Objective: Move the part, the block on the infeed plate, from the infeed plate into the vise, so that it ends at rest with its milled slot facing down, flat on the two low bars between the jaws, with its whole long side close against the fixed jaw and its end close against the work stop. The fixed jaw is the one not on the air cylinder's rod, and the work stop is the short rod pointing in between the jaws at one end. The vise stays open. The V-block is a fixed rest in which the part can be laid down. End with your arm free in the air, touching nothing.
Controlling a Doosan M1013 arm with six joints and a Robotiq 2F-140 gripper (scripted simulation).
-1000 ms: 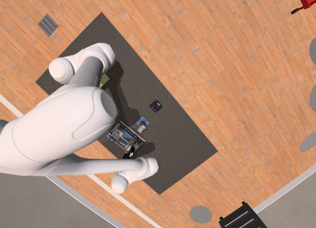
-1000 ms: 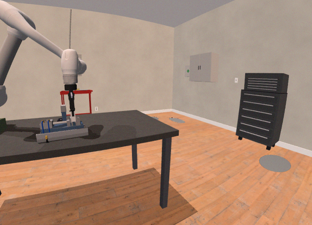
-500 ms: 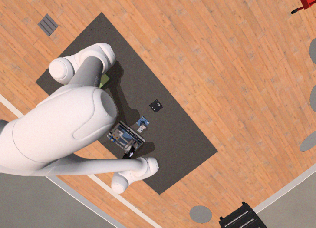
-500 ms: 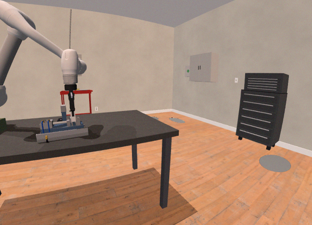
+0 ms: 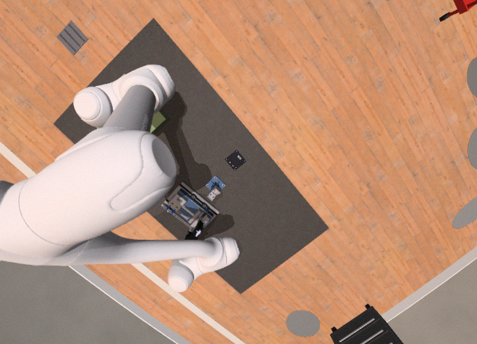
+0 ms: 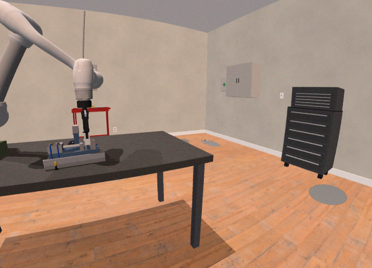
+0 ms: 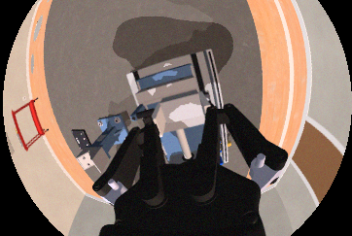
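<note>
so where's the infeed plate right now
In the top view the black infeed plate lies flat on the dark table, up and right of the blue V-block and the vise, with nothing on it.

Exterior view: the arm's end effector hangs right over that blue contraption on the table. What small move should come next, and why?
Probably a short, slow move straight down. The end effector is shut on the pale part and points down over one end of the vise. Whether the part already rests between the jaws cannot be told, so it seems wiser to lower before opening.
</note>
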